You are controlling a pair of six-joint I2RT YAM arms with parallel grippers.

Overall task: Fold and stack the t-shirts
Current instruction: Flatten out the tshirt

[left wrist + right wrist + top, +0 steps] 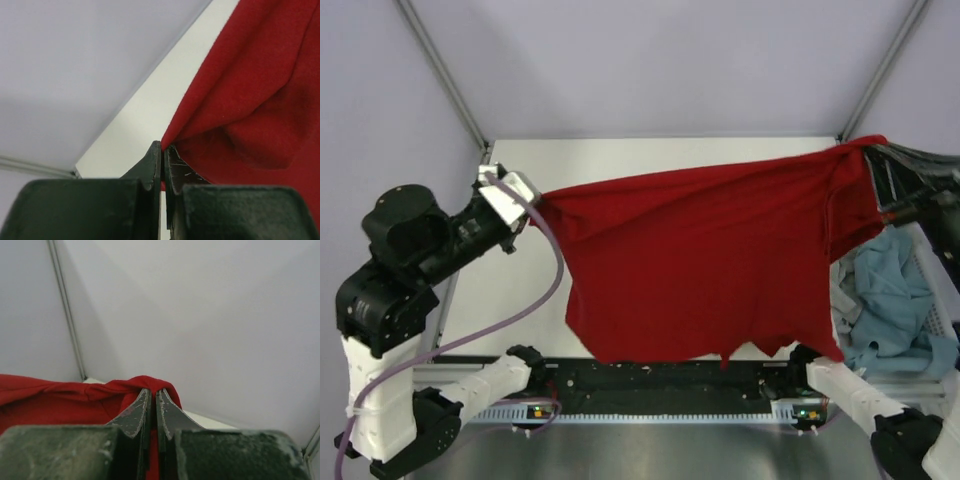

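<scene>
Overhead, the white table fills the middle of the scene, and most of it is covered by the deep red t-shirt. The shirt is held up off the table and stretched wide between the two arms. Its top edge runs in a taut line that rises from left to right, and the body hangs down in a loose curtain with its ragged lower edge near the arms' bases.

At the right edge of the table sits a white slatted basket. A crumpled teal-blue t-shirt lies in it, and a strip of light grey t-shirt shows at the basket's left side, partly behind the red cloth.

The left gripper is clamped on the shirt's left corner. Its wrist camera shows the jaws pressed together with a fold of red cloth pinched at the tips.

The right gripper is raised higher, over the basket side. It is likewise closed on the opposite corner, with red fabric bunched over its fingertips.

A purple cable loops down from the left wrist.
</scene>
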